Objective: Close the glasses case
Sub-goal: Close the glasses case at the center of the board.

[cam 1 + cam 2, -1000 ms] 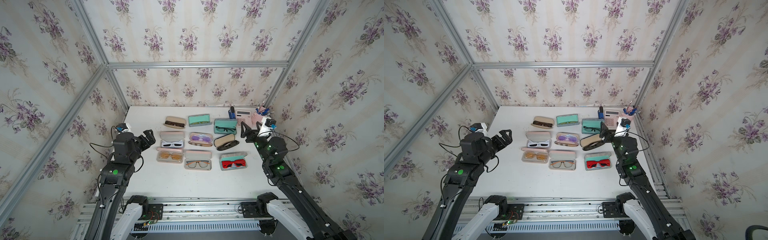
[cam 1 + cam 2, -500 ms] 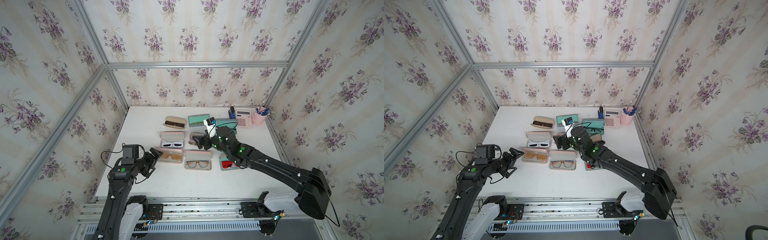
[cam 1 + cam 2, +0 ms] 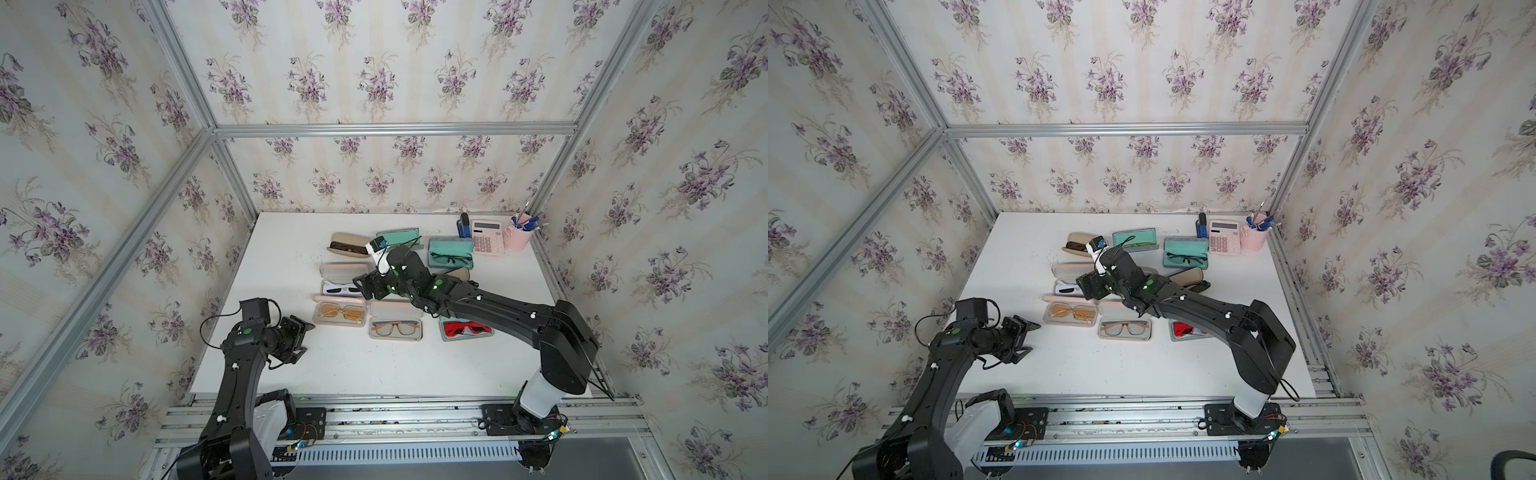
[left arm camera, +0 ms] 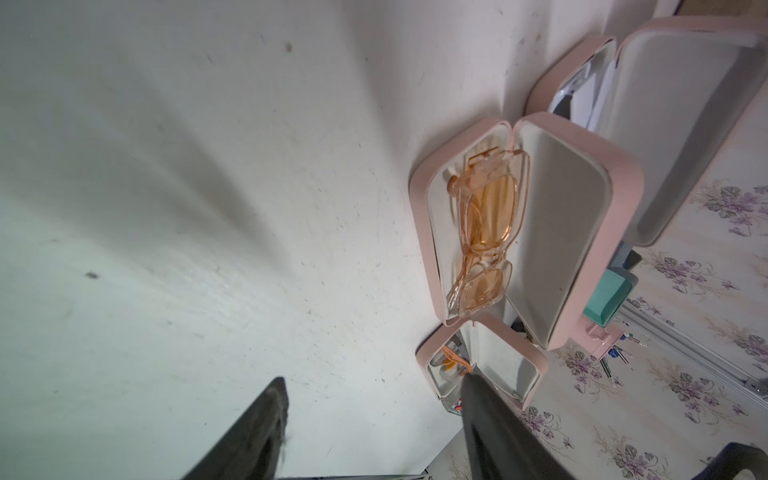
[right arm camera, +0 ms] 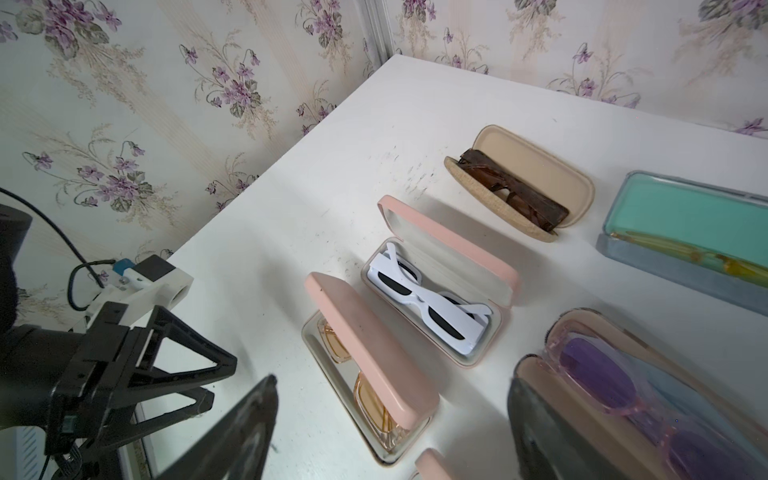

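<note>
1. Approaching looks to be the step in hand: the pink case with amber glasses point(image 3: 339, 299) lies open at the left end of the nearest row on the white table point(image 3: 374, 370), its lid raised on the far side, and neither gripper touches it
2. Just beside that case's left end, the left gripper point(image 3: 306, 338) hovers low over the table; in the left wrist view its fingers stand apart with only bare tabletop between them, holding nothing
3. Further out, the right gripper point(image 5: 392, 384) hangs above the middle row, near the pink case with white sunglasses point(image 5: 449, 266) and the case with purple glasses point(image 5: 534, 368); its jaws are wide and empty
4. Next, I judge, a finger must get behind the raised lid and press it forward and down onto the tray, while the base is kept from sliding
5. Several cases lie open, so which one is meant cannot be told; nearness to the left gripper is my only ground
6. In both top views the right arm covers the case with purple glasses and part of the case with red glasses point(image 3: 461, 338)
7. No hinge or clasp detail can be made out, and both wrist views cut the fingers off at the frame edge
</note>
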`<state>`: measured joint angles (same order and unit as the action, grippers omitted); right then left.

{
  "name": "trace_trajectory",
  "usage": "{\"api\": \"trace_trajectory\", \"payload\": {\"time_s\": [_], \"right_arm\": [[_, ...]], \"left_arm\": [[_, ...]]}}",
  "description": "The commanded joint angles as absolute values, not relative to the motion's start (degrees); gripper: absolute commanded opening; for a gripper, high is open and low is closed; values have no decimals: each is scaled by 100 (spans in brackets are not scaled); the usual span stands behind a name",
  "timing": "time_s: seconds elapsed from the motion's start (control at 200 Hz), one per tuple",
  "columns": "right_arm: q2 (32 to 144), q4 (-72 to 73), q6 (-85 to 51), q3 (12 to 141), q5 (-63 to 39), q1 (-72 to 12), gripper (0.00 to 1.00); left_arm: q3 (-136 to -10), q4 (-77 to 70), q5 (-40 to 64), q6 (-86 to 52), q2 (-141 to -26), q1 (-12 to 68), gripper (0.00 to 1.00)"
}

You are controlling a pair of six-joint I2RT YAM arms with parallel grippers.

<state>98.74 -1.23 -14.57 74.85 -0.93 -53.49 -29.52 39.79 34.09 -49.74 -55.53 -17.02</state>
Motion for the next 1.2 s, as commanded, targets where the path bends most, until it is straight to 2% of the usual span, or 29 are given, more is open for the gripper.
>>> {"api": "trace_trajectory", "payload": {"time_s": [0.0,0.125,0.23,0.425,0.525,0.6,0.719,0.964,1.194], "right_arm": [[10127,-237,-1391,7738,-226,-5387,82],[10474,-361,-1319,8073,-263,-5448,80],[10748,-550,-1236,8355,-272,-5463,80],[11076,-640,-1213,8573,-364,-5478,78],[11162,-620,-1220,8583,-404,-5493,78],[11179,-557,-1245,8549,-417,-5491,78],[11239,-519,-1252,8545,-397,-5497,78],[11399,-589,-1229,8664,-325,-5489,77],[11448,-629,-1203,8666,-294,-5491,74]], "left_arm": [[-2850,3348,3352,-4829,-5812,-1714,45],[-2535,2543,3379,-5022,-6176,-1714,25],[-2447,2050,3325,-5044,-6589,-1716,18],[-2299,1087,3265,-5275,-7049,-1714,19],[-2253,859,3123,-5342,-6957,-1714,31],[-2186,721,3069,-5416,-6806,-1714,36],[-2176,632,3014,-5437,-6718,-1714,36],[-2255,192,3279,-5431,-7470,-1689,35],[-2269,-91,3267,-5493,-7705,-1531,35]]}}
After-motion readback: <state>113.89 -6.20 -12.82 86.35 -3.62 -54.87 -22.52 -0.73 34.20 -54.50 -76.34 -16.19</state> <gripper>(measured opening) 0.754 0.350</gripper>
